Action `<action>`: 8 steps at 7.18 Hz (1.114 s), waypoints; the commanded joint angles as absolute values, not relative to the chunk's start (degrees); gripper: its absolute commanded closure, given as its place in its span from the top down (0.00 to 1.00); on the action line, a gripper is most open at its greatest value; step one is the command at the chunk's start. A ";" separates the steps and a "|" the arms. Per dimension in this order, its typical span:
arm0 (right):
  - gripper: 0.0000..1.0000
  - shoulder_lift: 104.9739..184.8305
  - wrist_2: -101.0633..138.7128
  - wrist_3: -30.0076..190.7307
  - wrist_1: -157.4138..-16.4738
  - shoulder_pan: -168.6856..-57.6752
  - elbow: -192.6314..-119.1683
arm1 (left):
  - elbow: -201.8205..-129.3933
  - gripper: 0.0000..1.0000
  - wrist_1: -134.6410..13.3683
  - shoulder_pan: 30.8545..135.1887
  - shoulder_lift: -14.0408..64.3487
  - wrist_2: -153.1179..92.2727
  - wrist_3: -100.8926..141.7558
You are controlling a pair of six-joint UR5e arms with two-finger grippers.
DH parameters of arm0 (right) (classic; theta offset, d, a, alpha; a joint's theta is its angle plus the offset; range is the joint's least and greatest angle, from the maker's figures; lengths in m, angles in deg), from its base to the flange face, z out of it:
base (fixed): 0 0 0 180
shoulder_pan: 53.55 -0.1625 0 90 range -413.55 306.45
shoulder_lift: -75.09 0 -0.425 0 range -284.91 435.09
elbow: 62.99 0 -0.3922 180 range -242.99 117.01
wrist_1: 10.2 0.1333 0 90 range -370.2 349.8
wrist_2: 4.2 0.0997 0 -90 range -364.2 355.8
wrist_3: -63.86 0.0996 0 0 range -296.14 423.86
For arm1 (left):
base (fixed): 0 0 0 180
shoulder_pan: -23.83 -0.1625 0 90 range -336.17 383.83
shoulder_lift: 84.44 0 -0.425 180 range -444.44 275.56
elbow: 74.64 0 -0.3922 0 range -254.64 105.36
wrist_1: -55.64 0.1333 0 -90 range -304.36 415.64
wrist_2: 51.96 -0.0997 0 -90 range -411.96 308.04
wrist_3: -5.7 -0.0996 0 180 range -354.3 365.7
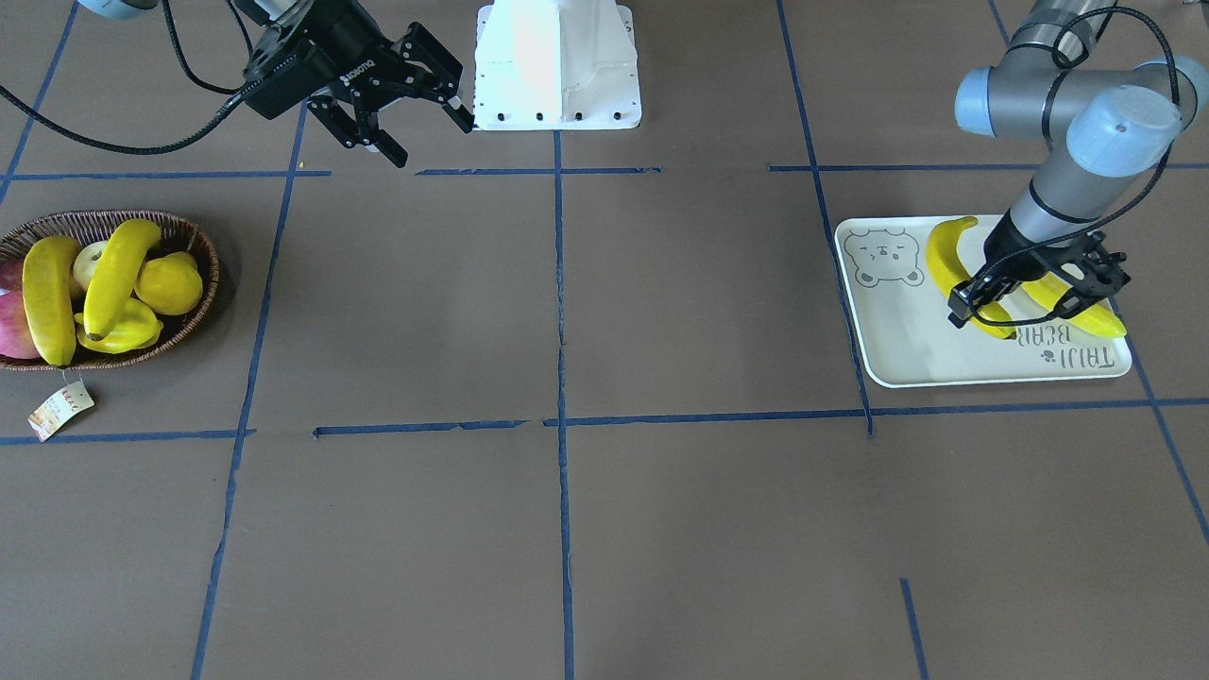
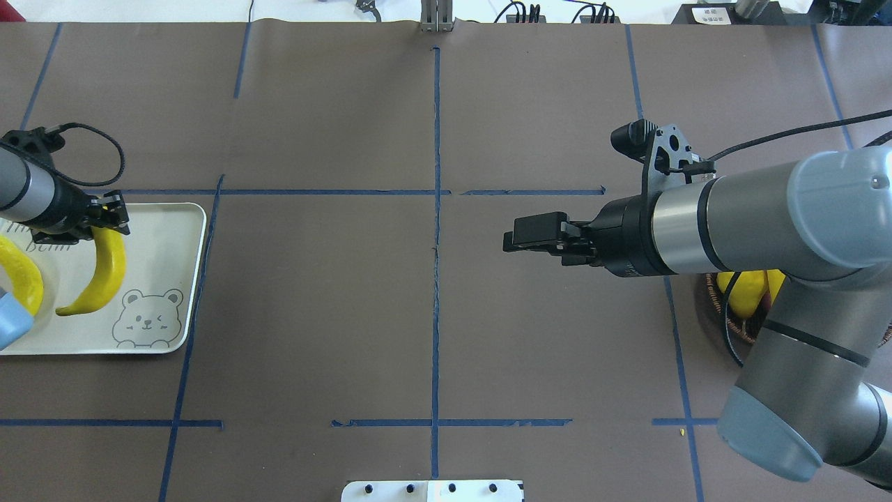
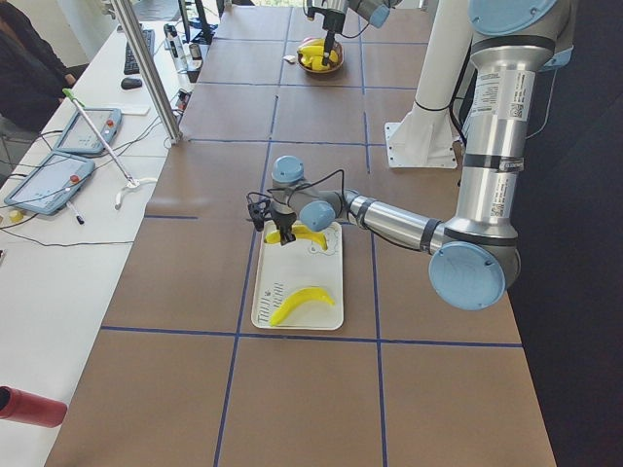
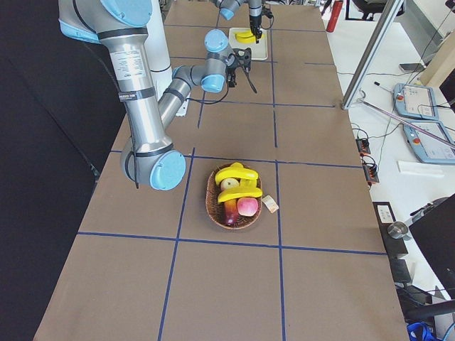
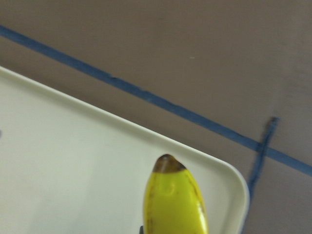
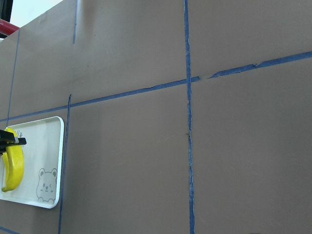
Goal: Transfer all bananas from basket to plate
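The brown counter [image 1: 680,312], marked with blue tape lines, carries everything. In the front-facing view the plate [image 1: 907,345] lies at the middle right and the basket [image 1: 212,269] at the left edge, so they are well apart. Two bananas are at the plate: a first banana [image 1: 947,269] held just above it, beside the bear print, and a second banana [image 1: 1091,319] lying on it to the right, partly hidden by the arm. The basket holds a third banana [image 1: 47,297] and a fourth banana [image 1: 118,274] among other fruit [image 1: 172,283]. The left gripper [image 2: 106,223] stands over the plate, and its jaws pinch one end of the first banana. The right gripper [image 1: 430,140] hangs at the upper left above bare counter, its jaws spread and holding nothing. A paper tag [image 1: 61,408] lies just below the basket.
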State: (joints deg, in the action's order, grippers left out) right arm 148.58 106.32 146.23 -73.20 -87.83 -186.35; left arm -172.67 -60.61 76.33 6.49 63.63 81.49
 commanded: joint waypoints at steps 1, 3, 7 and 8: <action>1.00 148.83 106.28 146.21 -73.30 -87.91 -186.22 | -172.03 0.10 -60.81 76.30 3.80 61.34 79.27; 1.00 149.79 107.24 145.60 -77.58 -90.79 -187.09 | -171.93 0.99 -60.81 76.12 3.98 61.16 76.03; 1.00 169.17 107.86 126.23 -79.64 -96.78 -189.46 | -182.45 0.99 -61.34 78.05 4.06 63.00 75.13; 1.00 174.27 107.69 123.39 -78.06 -97.31 -189.47 | -184.05 0.99 -60.73 78.14 4.94 63.01 75.13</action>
